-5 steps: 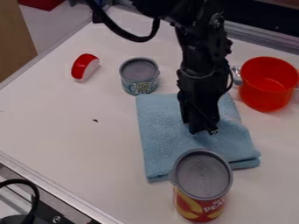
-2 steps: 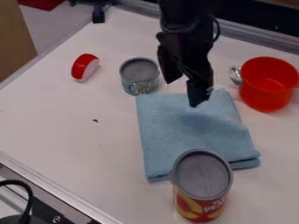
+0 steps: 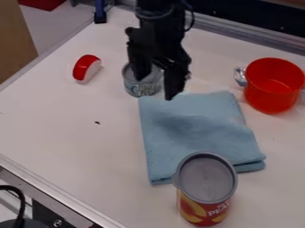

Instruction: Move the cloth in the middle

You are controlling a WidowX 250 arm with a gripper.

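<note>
Light-blue textile cloth is seen lying folded into a rough rectangle on the white tabletop, right of the view's middle. Stacked layers are shown at its lower right corner; its surface is marked by a darker, shadowed patch and soft unevenness. Part of its lower edge is hidden by the tall red-and-yellow can with grey lid. Black two-finger gripper is held above the cloth's upper left edge, fingers spread, nothing pinched.
</note>
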